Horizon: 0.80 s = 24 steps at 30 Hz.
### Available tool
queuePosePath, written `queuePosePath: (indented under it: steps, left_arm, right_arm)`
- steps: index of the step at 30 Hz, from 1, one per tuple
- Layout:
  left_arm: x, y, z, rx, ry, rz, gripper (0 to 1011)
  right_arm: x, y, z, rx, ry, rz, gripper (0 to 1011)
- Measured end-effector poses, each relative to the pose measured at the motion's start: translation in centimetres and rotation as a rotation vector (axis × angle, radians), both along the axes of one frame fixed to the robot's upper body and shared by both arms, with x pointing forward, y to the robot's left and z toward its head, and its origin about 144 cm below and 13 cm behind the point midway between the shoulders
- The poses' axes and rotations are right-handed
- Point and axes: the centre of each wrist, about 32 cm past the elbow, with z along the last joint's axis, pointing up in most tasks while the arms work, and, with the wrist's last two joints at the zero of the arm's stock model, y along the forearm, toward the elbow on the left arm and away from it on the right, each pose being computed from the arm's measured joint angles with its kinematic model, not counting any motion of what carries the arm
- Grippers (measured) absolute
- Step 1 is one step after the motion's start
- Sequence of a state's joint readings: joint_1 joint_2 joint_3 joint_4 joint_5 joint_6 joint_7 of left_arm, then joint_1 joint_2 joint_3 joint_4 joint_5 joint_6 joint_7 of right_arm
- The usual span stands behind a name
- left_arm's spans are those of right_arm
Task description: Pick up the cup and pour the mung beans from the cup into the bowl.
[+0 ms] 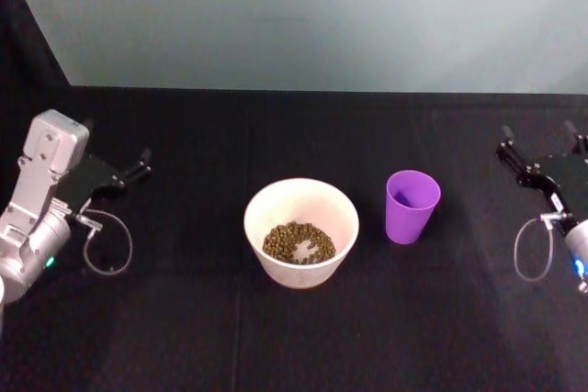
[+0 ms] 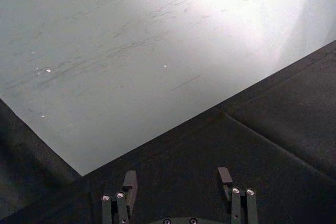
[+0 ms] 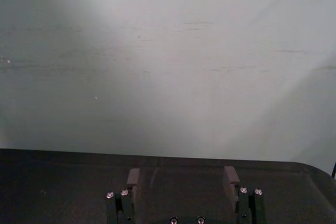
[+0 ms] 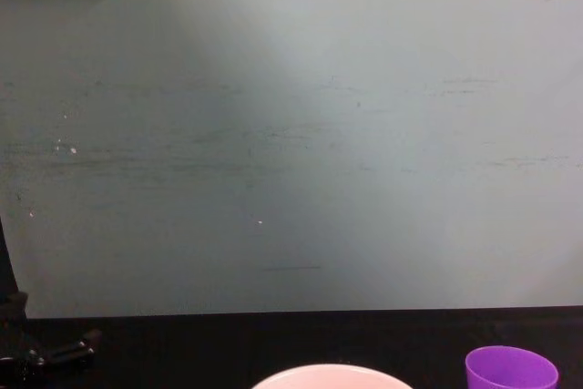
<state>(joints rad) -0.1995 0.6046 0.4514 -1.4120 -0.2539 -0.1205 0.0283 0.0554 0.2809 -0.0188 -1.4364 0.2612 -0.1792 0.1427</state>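
Cup: the purple cup [image 1: 412, 206] stands upright mid-tabletop, right of centre.
Bowl: the bowl [image 1: 301, 231] sits just beside it, apart, mung beans [image 1: 299, 242] inside.
Left gripper [image 1: 144, 162]: near the left edge, fingers apart, holding nothing.
Right gripper [image 1: 537, 139]: near the right edge, fingers apart, holding nothing.
Room: bare black tabletop [image 1: 294, 337] around both; a pale wall [image 4: 291, 134] behind the far edge.

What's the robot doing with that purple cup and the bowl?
Right now nothing is being held. The purple cup stands upright on the black table, just to the right of the bowl and not touching it. The mung beans are lying in the bowl, and the cup looks empty. The left gripper waits open at the table's left side, and the right gripper waits open at the right side, closer to the cup.
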Motion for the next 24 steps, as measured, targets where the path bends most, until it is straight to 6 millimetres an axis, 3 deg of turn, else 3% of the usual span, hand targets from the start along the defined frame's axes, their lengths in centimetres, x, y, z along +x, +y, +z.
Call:
queuePosePath:
  steps: [24]
  left_arm:
    - [0.0,0.0,0.0,0.0,0.0,0.0,1000]
  right_arm:
    - [-0.1,-0.01,0.14,0.003,-0.003,0.003,1000]
